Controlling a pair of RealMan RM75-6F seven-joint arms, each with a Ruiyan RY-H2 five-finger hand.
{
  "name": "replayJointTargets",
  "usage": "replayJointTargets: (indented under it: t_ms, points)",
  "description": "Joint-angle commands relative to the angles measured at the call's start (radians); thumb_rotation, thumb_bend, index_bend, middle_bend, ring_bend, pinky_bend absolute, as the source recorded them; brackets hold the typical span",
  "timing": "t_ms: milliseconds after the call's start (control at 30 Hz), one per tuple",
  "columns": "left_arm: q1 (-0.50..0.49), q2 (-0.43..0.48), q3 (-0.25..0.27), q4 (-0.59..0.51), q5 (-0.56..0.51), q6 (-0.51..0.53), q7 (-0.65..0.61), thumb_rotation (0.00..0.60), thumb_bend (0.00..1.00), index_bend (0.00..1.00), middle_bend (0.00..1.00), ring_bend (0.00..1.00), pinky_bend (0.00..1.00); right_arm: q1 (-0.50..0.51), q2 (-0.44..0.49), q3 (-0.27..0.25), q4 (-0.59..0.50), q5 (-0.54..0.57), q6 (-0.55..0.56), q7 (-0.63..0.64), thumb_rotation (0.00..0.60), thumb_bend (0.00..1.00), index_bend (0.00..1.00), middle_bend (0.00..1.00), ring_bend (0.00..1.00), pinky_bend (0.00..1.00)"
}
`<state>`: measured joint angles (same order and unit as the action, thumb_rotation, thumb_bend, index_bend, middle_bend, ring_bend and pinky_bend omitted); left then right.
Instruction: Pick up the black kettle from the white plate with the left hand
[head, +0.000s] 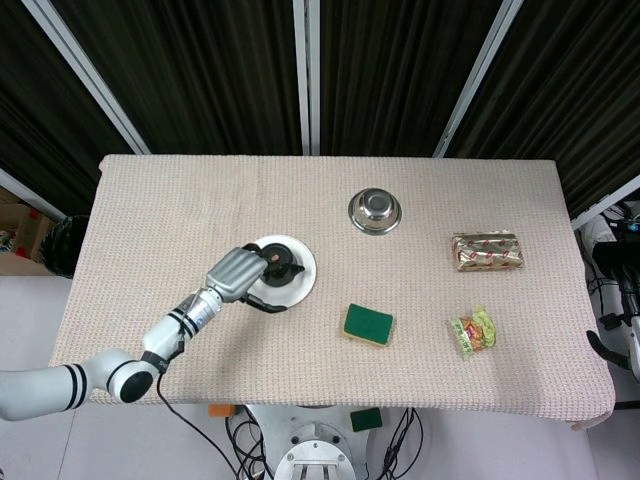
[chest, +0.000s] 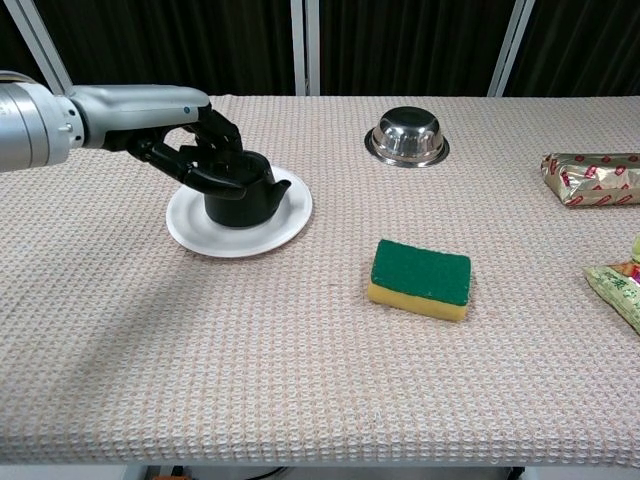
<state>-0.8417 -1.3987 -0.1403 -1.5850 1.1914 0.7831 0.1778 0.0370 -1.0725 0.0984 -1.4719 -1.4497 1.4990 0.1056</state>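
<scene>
The black kettle stands on the white plate at the table's left middle, spout pointing right. My left hand reaches in from the left. Its dark fingers curl over the kettle's lid and upper body, the thumb on the near side, but they do not grip it yet. The kettle's base still rests on the plate. My right hand shows at the right edge of the head view.
A steel bowl sits behind and to the right. A green and yellow sponge lies in the middle. A foil packet and a green snack bag lie at the right.
</scene>
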Motion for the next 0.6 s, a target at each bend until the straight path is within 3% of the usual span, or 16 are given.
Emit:
replayJointTargets:
  t_ms: [33, 400, 600]
  points:
    - [-0.003, -0.003, 0.004, 0.005, 0.002, -0.002, -0.001, 0.211, 0.0, 0.47, 0.55, 0.49, 0.22, 0.0, 0.0, 0.001, 0.0, 0.002, 0.0, 0.001, 0.6, 0.2, 0.0, 0.0, 0.0, 0.0]
    - [-0.014, -0.011, 0.016, 0.019, -0.008, -0.014, 0.005, 0.219, 0.0, 0.56, 0.68, 0.65, 0.22, 0.0, 0.002, 0.004, 0.002, 0.008, -0.001, 0.004, 0.6, 0.21, 0.0, 0.0, 0.0, 0.0]
    - [-0.018, -0.014, 0.017, 0.02, -0.017, -0.01, 0.012, 0.284, 0.0, 0.64, 0.76, 0.72, 0.22, 0.0, 0.001, 0.005, 0.003, 0.009, -0.002, 0.004, 0.6, 0.21, 0.0, 0.0, 0.0, 0.0]
